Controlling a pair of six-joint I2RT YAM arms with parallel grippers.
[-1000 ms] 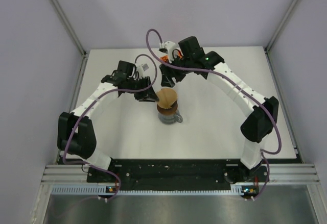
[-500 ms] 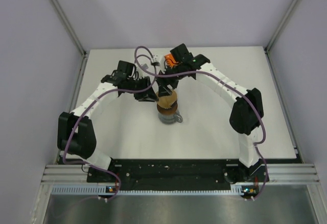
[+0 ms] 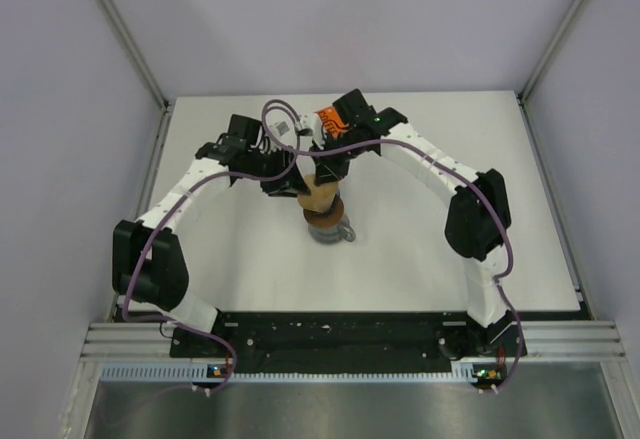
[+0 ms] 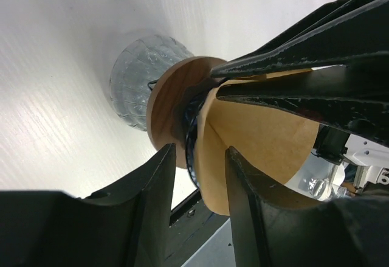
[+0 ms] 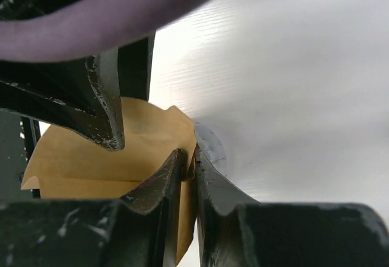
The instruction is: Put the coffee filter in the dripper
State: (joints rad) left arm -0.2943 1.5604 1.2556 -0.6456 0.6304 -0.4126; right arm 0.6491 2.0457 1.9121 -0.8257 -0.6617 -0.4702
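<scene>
The tan coffee filter (image 3: 318, 199) stands opened out in the dripper, of which only a dark blue rim (image 4: 189, 134) shows. The dripper rests on a brown ring (image 4: 165, 106) over the glass pitcher (image 4: 134, 78). My right gripper (image 5: 189, 154) is shut on the filter's (image 5: 103, 163) far edge, reaching in from the back (image 3: 325, 173). My left gripper (image 4: 199, 151) straddles the filter's (image 4: 267, 145) near edge and the rim. Its one finger (image 4: 243, 206) lies against the paper and a gap shows at the other. In the top view it sits left of the filter (image 3: 289, 187).
An orange part is mounted on the right wrist. Purple cables loop over both wrists (image 3: 275, 119). Grey walls and metal rails enclose the white table (image 3: 420, 249) on three sides.
My right gripper has swung in from the back onto the filter and closed on its edge. The filter and pitcher stack has shifted slightly left. My left arm has barely moved.
</scene>
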